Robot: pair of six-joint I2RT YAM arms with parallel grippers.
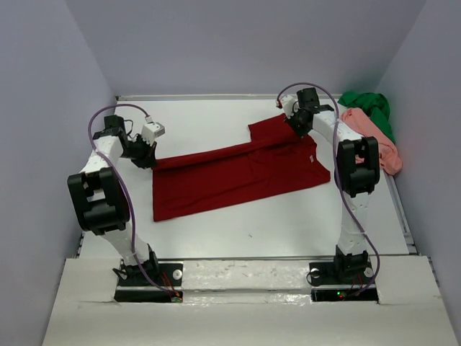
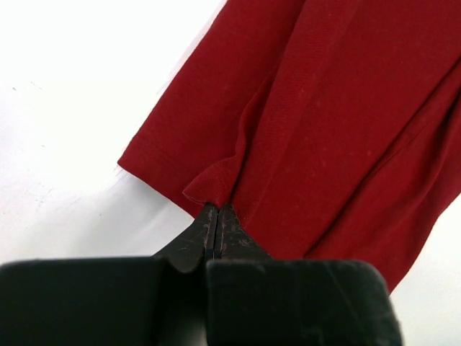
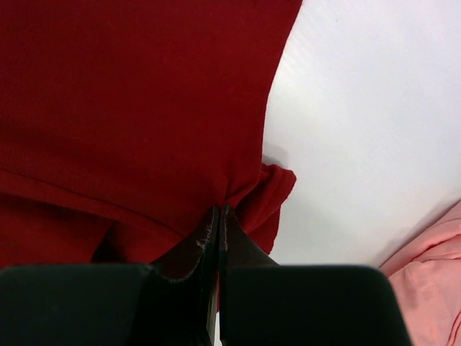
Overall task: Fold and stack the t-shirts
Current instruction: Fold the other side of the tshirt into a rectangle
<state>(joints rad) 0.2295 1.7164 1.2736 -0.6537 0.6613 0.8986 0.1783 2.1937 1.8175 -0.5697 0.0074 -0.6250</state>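
The dark red t-shirt point(image 1: 238, 173) lies across the middle of the worktop point(image 1: 288, 223), a long, mostly flat band running from near the left edge up toward the far right. The left arm point(image 1: 97, 191) reaches to the shirt's far-left corner. In the left wrist view the left arm's jaws are pressed together on a small pinch of the red cloth point(image 2: 324, 130) right at its hemmed edge. The cloth puckers into a short ridge at the tips, and bare white worktop point(image 2: 72, 108) shows to the left. The right arm point(image 1: 356, 166) stretches to the shirt's far end, right of centre and close to the far edge. In the right wrist view the right arm's jaws are likewise closed tight on a fold of red fabric point(image 3: 130, 108), beside a small flap that curls onto the worktop point(image 3: 360, 130). The salmon pink t-shirt point(image 1: 374, 137) sits crumpled in the far right corner, against the right edge, apart from the red one. Its edge also shows at the lower right of the right wrist view point(image 3: 432, 288). The bright green t-shirt point(image 1: 371, 107) is bunched just behind it, touching it, deeper into the same corner.
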